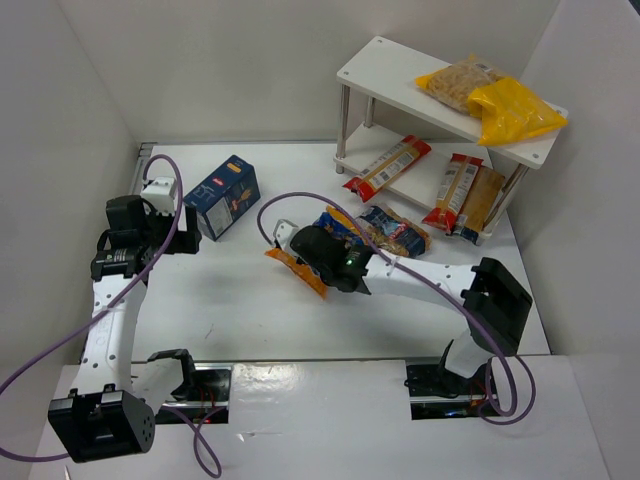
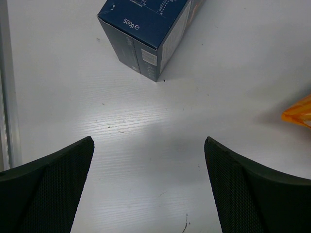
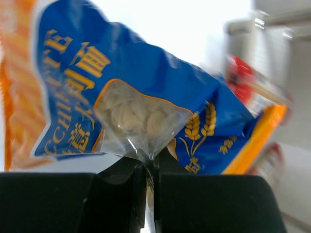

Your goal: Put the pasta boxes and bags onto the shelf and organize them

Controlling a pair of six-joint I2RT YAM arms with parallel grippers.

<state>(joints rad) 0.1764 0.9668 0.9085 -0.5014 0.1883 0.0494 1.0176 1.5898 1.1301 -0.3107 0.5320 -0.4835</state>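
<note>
We have the right gripper (image 3: 148, 167) clamped tight on the orange-and-blue bag (image 3: 146, 92), pinched just below its clear window (pasta shows through), at the middle of the table (image 1: 230, 290), short of the shelf (image 1: 380, 75). Our left gripper (image 2: 148, 141) hangs, fingers wide apart, with the box (image 2: 146, 29) lying just ahead, untouched.

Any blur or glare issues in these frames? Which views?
Right wrist: the orange-and-blue bag pinched in the right gripper is readable, but the shelf behind is blurred and the background blown out white. Left wrist: sharp, with a bright glare patch on the table below the dark-blue carton. Top external: sharp, evenly lit.
</note>
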